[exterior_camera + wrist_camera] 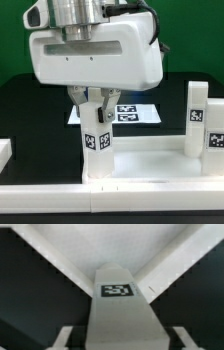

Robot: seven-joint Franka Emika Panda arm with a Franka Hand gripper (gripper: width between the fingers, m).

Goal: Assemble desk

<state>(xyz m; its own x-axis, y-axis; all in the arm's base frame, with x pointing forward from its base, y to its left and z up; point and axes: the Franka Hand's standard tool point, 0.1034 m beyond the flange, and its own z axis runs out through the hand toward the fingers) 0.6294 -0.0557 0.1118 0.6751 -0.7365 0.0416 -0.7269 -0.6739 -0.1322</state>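
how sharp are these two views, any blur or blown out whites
Exterior view: fairly sharp; the tags on the leg under the gripper and on the marker board have crisp edges, but the tabletop rim is washed-out white with little shading. Wrist view: soft throughout; the leg's tag is smeared and its near end blurs.

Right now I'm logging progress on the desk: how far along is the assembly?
Done, it appears: two legs stand upright on the exterior view's right. In hand: the gripper straddles another leg standing upright on the tabletop; the wrist view shows that leg between the fingers. Whether any is fully seated, I cannot tell.
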